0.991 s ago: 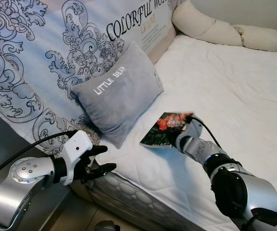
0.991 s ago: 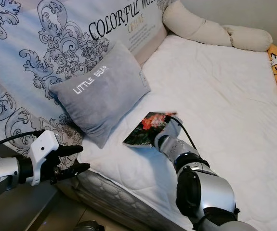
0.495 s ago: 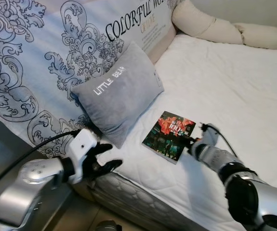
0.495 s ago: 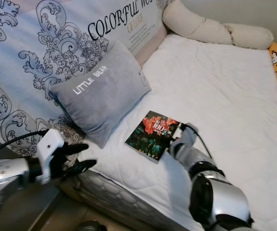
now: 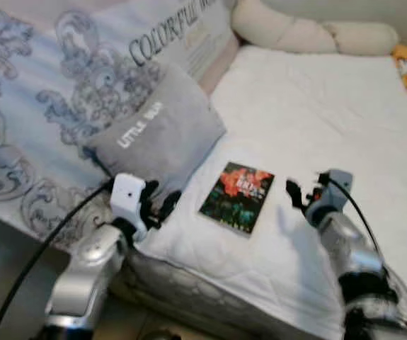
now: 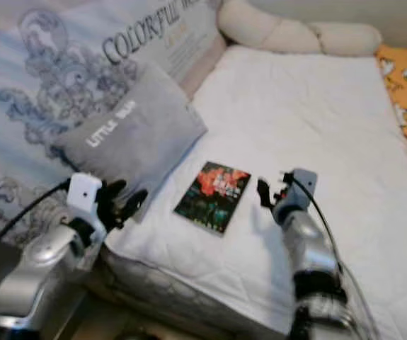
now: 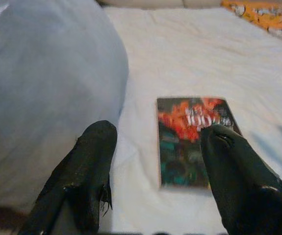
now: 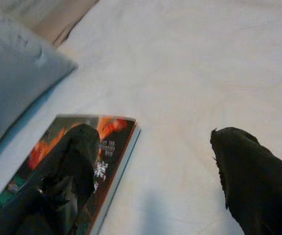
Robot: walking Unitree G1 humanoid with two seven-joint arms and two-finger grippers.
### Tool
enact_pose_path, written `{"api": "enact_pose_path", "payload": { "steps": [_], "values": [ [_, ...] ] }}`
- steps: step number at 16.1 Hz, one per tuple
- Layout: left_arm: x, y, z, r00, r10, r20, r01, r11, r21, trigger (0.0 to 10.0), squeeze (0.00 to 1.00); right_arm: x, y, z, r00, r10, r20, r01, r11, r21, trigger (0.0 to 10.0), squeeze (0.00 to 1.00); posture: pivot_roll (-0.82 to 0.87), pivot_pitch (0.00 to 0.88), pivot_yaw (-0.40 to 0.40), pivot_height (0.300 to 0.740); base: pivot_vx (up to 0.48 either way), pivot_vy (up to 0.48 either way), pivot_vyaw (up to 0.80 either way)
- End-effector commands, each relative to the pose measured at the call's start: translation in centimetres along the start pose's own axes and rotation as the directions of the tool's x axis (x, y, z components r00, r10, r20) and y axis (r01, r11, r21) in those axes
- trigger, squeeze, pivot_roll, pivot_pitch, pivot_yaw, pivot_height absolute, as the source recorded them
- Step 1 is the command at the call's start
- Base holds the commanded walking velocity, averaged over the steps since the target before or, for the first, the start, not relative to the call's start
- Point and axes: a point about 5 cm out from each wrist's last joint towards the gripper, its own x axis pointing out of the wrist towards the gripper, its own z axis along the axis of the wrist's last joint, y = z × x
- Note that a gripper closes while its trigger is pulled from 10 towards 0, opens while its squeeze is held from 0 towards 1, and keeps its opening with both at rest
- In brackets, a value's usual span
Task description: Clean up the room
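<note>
Working from the biggest thing down, we have the bed point(image 5: 345, 106) with its white quilted cover, soft enough that anything pressed on it will sink a little. Against the patterned headboard point(image 5: 69, 113) leans the grey "LITTLE BEAR" pillow point(image 5: 153, 138), light and floppy, easy to pinch at a corner but sure to sag. A cream bolster point(image 5: 295, 34) lies along the far end.

Flat on the cover, just beside the pillow's lower corner and between our two grippers, lies the book point(image 5: 236, 196), a thin paperback with a red and dark green cover. We judge it light, fairly stiff across the spine and bendy at the open edge, with a glossy face that may slip. Lying flush on a soft surface, it gives no gap underneath, so we would take it by one long edge, pressing a finger into the quilt to get under it.

Our left gripper point(image 5: 157, 205) hovers at the mattress edge near the pillow, fingers point(image 7: 89, 166) spread and empty, aimed at the book. Our right gripper point(image 5: 295, 195) hangs just beside the book's far long edge, fingers point(image 8: 248, 171) parted wide, holding nothing.
</note>
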Motion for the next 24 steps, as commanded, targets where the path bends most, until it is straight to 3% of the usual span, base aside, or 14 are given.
{"api": "enact_pose_path", "payload": {
  "steps": [1,3,4,6,8,10,13,16,22,24],
  "values": [
    [0.1,0.3,0.0,0.999,0.038,0.009,-0.038,0.999,0.037,10.0,0.0,-0.9,1.0,1.2,0.993,-0.035,0.108,0.044,0.996,-0.082,10.0,1.0,-0.05,0.0,0.061,0.74,0.0,-0.439,0.0],
    [0.1,0.4,-0.3,0.998,0.068,0.018,-0.068,0.997,0.039,10.0,0.0,-2.1,2.5,1.2,0.985,0.034,0.172,0.012,0.966,-0.259,10.0,1.0,-0.05,0.0,0.048,0.74,0.0,-0.437,0.0],
    [0.0,0.6,-0.6,0.996,0.087,0.021,-0.087,0.996,0.036,10.0,0.0,-2.8,3.2,0.9,0.985,0.044,0.166,-0.009,0.978,-0.207,10.0,1.0,-0.05,0.0,0.04,0.74,0.0,-0.435,0.0],
    [-0.2,0.7,-1.0,0.994,0.111,0.019,-0.111,0.993,0.035,10.0,0.0,-3.6,3.9,0.6,0.987,0.072,0.142,-0.044,0.981,-0.192,10.0,1.0,-0.02,0.0,0.012,0.74,0.0,-0.435,-0.4],
    [-0.5,0.8,-1.1,0.992,0.128,0.024,-0.129,0.991,0.038,10.0,0.0,-4.0,3.7,0.5,0.991,0.054,0.123,-0.033,0.986,-0.164,10.0,1.0,-0.01,0.0,0.002,0.74,0.0,-0.435,-0.79],
    [-0.2,1.0,-0.8,0.989,0.141,0.039,-0.143,0.989,0.037,10.0,0.0,-4.3,4.4,0.5,0.986,0.098,0.137,-0.069,0.976,-0.205,10.0,1.0,0.0,0.0,0.0,0.74,0.0,-0.435,-0.39],
    [0.1,0.9,-0.6,0.988,0.146,0.047,-0.148,0.988,0.045,10.0,0.0,-4.1,3.8,0.5,0.993,0.053,0.105,-0.029,0.976,-0.216,10.0,1.0,-0.01,0.0,0.008,0.74,0.0,-0.434,0.0],
    [0.4,2.0,-0.7,0.965,0.255,0.061,-0.259,0.964,0.063,10.0,0.0,-3.8,3.0,0.7,0.997,0.025,0.079,-0.001,0.956,-0.292,10.0,1.0,-0.01,0.0,0.012,0.74,0.0,-0.419,0.0],
    [0.9,2.0,-0.5,0.965,0.255,0.065,-0.261,0.959,0.114,10.0,0.0,-3.7,2.7,0.1,0.999,-0.014,0.045,0.027,0.955,-0.297,10.0,1.0,-0.01,0.0,0.011,0.74,0.0,-0.383,0.0],
    [1.0,2.0,-0.7,0.967,0.249,0.049,-0.253,0.959,0.128,10.0,0.0,-3.6,2.7,-0.7,0.999,-0.038,-0.008,0.034,0.944,-0.329,10.0,1.0,-0.01,0.0,0.015,0.74,0.0,0.0,0.0]
  ]
}}
